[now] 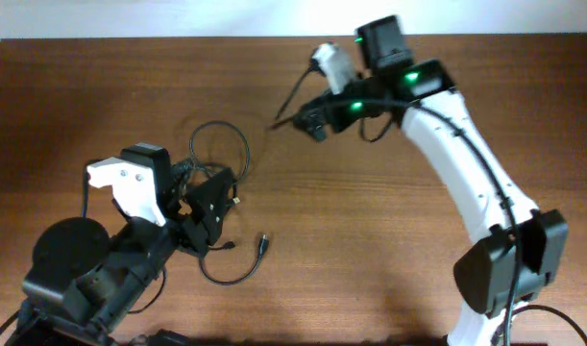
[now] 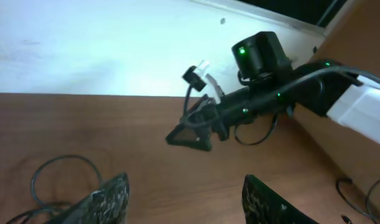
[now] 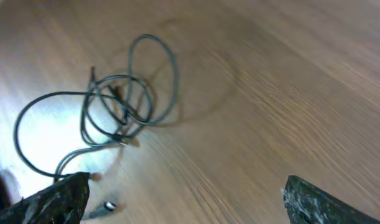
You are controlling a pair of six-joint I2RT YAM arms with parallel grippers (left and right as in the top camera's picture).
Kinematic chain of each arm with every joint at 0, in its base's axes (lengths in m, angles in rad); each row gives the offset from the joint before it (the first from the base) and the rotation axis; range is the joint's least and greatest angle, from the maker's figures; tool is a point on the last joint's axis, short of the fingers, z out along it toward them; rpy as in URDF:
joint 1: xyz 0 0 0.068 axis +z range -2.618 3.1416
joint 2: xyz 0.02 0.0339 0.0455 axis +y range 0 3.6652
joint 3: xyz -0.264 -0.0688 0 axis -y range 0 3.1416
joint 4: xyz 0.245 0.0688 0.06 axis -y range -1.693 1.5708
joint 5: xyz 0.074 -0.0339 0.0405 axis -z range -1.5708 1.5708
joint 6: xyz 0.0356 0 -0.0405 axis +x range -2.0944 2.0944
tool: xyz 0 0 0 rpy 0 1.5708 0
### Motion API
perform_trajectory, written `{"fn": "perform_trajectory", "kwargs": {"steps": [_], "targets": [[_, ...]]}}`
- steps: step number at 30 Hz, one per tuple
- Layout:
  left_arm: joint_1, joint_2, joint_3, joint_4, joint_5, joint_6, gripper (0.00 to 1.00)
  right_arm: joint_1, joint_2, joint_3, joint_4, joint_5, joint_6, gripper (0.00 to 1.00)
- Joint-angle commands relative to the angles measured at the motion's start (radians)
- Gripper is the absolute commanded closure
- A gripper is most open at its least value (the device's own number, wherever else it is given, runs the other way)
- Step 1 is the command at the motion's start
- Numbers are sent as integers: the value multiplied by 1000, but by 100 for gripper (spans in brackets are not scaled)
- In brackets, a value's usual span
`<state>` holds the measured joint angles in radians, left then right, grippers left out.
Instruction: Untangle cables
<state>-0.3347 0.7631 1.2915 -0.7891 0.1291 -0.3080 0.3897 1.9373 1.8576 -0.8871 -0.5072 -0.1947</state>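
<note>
On the left half of the brown wooden table (image 1: 370, 221) lie the cables (image 1: 243, 146), thin black cords heaped in a loose tangle of overlapping loops. One bigger loop sticks out toward the back edge. From the tangle a single strand (image 1: 233, 279) curls forward along the wood and ends in a small plug (image 1: 264, 242), which lies by itself a little to the right of the heap.

The left claw (image 1: 211, 202) hangs right over the near side of the tangle. It is high above the table and does not touch the cords. Its own camera shows the left claw (image 2: 185, 186) partly open, with bare wood between the two fingers (image 2: 109, 199) and nothing held. A bit of a cable loop shows off to the side of one finger.

The right claw (image 1: 307, 123) is up near the back of the table, well apart from the heap and to its right. Its camera looks across the wood at the tangle (image 3: 118, 99), and the right claw (image 3: 186, 186) stands wide open there, empty, with a metal-tipped plug end (image 3: 109, 205) lying near its one finger.
</note>
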Motion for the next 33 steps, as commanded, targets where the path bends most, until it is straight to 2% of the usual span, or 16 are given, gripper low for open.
{"fn": "perform_trajectory", "kwargs": {"steps": [1,10,14,16,18,22,24,29,31,33], "targets": [[-3,0,2,-13,-59,-42,41,80,61,3,29,34,-11,1],[-3,0,2,-20,-59,-44,41,165,229,-2,111,33,-10,1],[-3,0,2,-20,-58,-100,41,184,264,-2,153,34,-10,1],[-3,0,2,-20,-39,-119,41,187,288,-2,212,35,37,1],[-3,0,2,-18,-37,-174,40,187,312,-2,333,42,165,2],[-3,0,2,-16,-37,-176,41,187,362,-2,440,49,237,4],[-3,0,2,-15,-36,-178,41,192,395,-2,487,49,296,16],[-3,0,2,-12,-37,-178,41,256,477,-2,593,49,335,31],[-3,0,2,-12,-37,-178,41,285,493,-2,627,57,335,96],[-3,0,2,-13,-37,-177,41,294,493,0,642,82,336,96]]}}
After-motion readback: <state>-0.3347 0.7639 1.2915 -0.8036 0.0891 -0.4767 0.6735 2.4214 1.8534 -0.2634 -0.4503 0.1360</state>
